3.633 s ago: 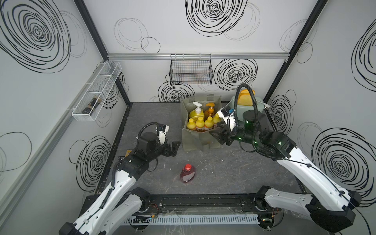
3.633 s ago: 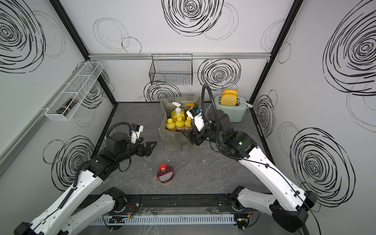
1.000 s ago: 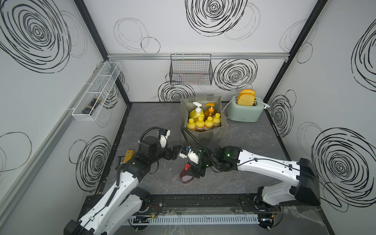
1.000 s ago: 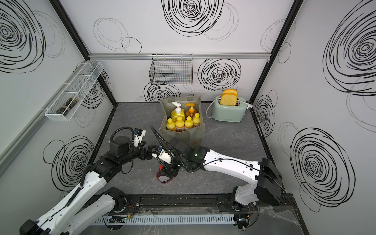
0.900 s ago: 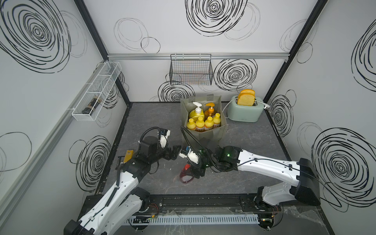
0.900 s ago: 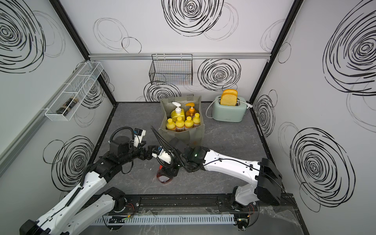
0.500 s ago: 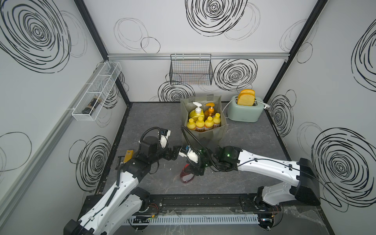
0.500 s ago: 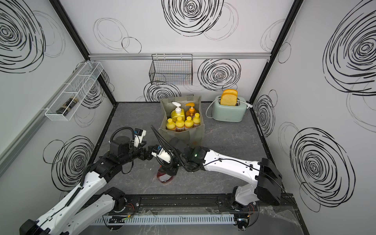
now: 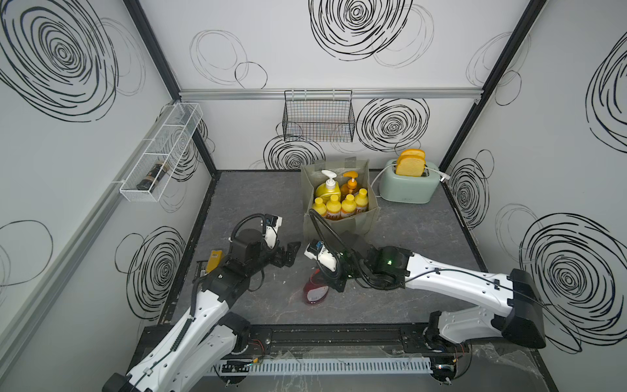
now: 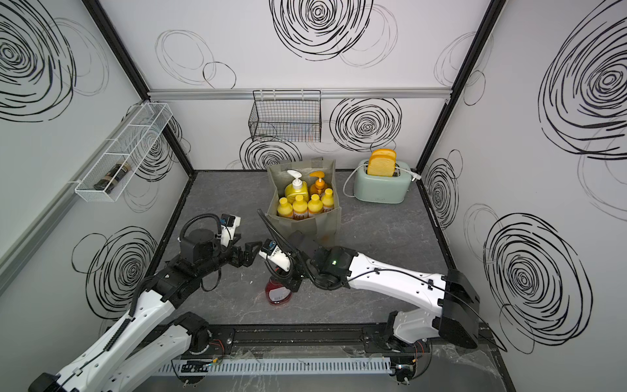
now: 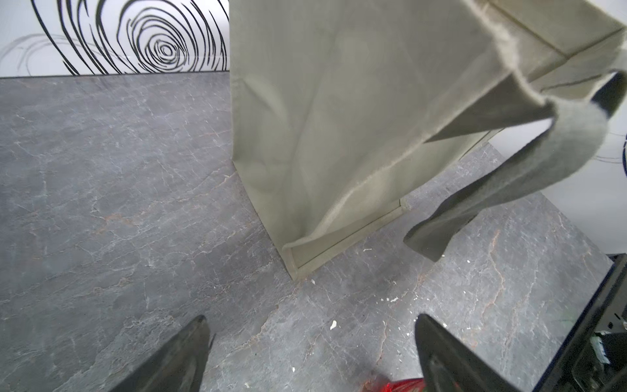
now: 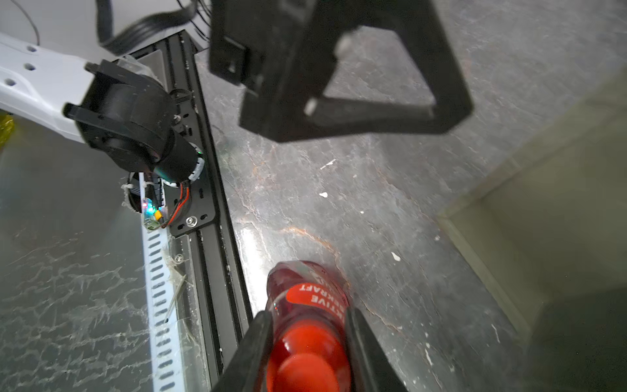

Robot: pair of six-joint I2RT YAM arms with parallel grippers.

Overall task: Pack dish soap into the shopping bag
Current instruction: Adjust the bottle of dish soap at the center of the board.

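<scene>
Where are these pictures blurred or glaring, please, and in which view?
Right wrist view: the red bottle is soft near the lens, and a glare strip lies on the table beside it. Left wrist view: the shopping bag strap is slightly blurred. In both top views: sharp and evenly lit, with only soft shadows.

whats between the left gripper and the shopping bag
Only bare grey tabletop with white flecks, shown in the left wrist view from left gripper to shopping bag.
</scene>
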